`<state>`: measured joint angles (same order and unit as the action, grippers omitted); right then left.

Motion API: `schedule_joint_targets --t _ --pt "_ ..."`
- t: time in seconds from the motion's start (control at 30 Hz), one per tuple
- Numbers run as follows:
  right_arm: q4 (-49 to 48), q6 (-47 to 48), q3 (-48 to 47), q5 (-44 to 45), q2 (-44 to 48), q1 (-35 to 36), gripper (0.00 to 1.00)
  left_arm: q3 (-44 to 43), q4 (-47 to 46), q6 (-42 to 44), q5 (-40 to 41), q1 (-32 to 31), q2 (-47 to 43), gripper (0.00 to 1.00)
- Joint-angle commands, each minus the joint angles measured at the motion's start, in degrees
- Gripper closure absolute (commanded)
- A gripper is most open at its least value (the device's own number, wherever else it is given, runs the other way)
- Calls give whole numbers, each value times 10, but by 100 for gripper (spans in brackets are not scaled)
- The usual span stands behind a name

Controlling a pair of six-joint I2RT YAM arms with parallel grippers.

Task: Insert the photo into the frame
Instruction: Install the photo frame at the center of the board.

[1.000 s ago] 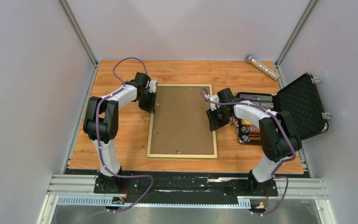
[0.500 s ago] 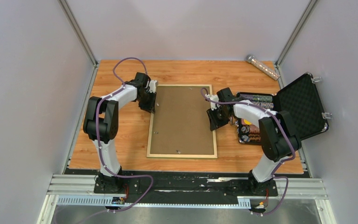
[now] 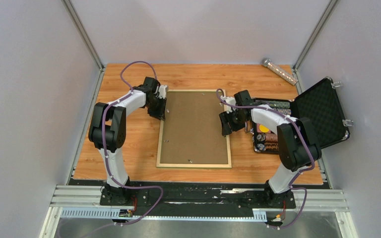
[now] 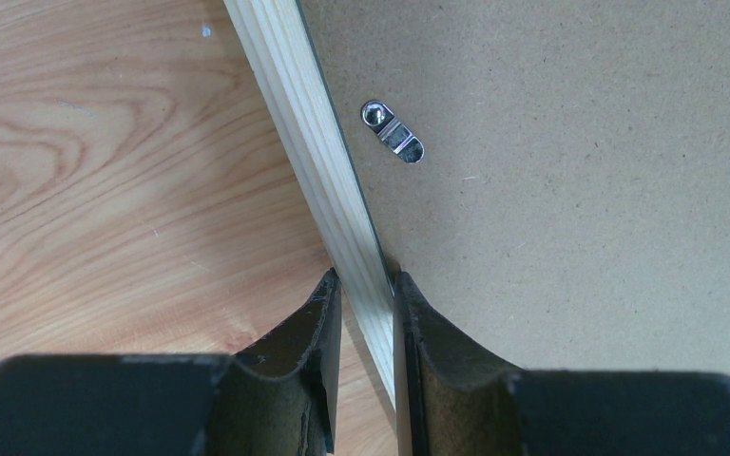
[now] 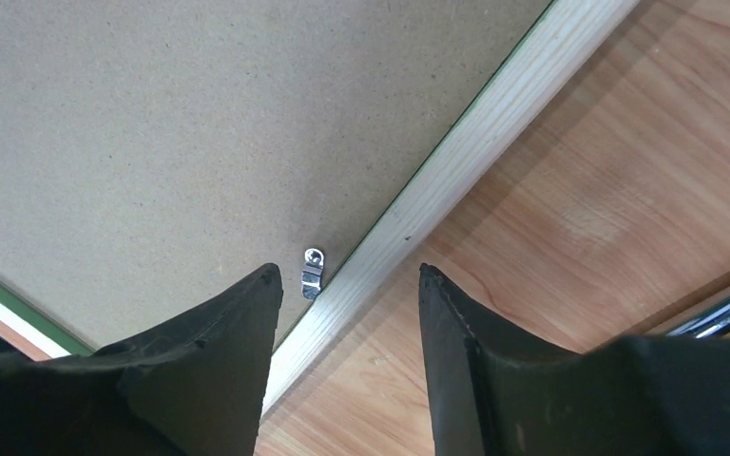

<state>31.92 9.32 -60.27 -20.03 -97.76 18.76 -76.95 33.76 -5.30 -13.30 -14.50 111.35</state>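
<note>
The frame [image 3: 159, 144] lies face down in the middle of the table, its pale wood back up. A plain brown backing board [image 3: 194, 128] fills it. The photo is hidden. My left gripper [image 3: 159, 111] is shut on the frame's left rail [image 4: 314, 142], one finger on the table side and one on the board side [image 4: 580, 142], just below a metal clip [image 4: 393, 133]. My right gripper [image 3: 225, 126] is open and hovers over the right rail [image 5: 456, 161], straddling it [image 5: 347, 275] next to another clip [image 5: 313, 273] on the board [image 5: 200, 123].
An open black case [image 3: 322, 114] holding stacks of poker chips [image 3: 270, 139] stands just right of the right arm. A silvery tube [image 3: 279, 71] lies at the back right corner. Grey walls close in the table on three sides.
My right gripper has shifted slightly toward the far end along the frame's right rail. The left gripper and the frame have not moved.
</note>
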Motion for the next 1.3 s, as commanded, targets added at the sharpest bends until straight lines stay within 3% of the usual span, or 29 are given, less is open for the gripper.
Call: schedule_joint_targets --t 0.0,0.5,0.83,1.27 --pt "-14 8 -8 -23 10 1 46 11 -12 12 -10 -5 30 100" --pt "-21 21 20 5 6 3 62 8 -10 11 -12 -5 31 100" --pt "-36 23 39 35 -2 18 65 8 -11 11 -12 -5 33 100" --pt "-47 19 34 103 4 20 81 9 -11 12 -12 -5 33 100"
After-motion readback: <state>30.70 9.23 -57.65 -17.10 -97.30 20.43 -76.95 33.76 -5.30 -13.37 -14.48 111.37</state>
